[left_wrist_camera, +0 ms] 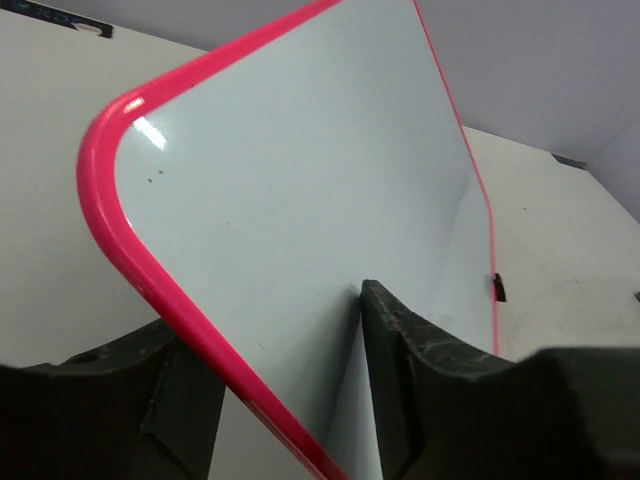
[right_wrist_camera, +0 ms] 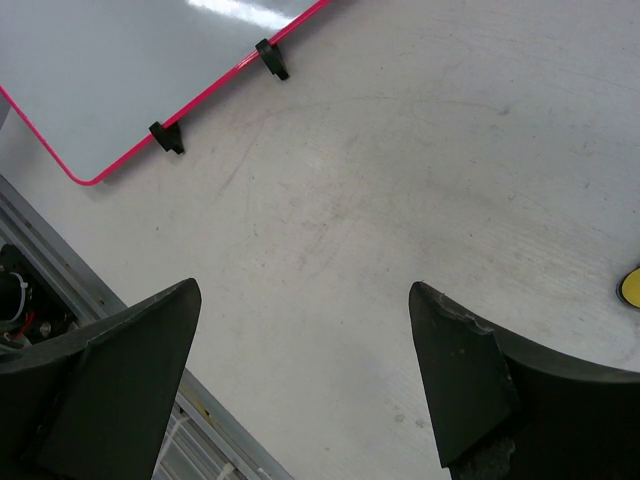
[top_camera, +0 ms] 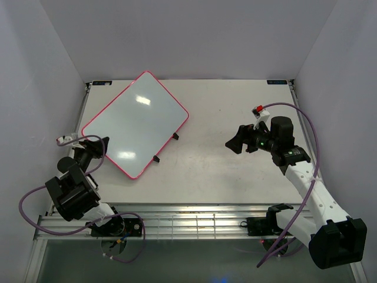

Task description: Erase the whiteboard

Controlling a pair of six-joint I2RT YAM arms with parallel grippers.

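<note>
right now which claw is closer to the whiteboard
Left. The left claw straddles the pink near-left edge of the whiteboard, one finger on each side. The right claw hangs over the table, well off to the board's right.

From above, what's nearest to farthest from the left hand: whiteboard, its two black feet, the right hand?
1. whiteboard, edge inside the left hand
2. lower black foot, board's right edge
3. upper black foot, farther along that edge
4. right hand, across the table

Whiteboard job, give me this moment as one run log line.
whiteboard: on table, no writing visible | left tool: open, straddling its edge | right tool: open, empty, over table
</note>
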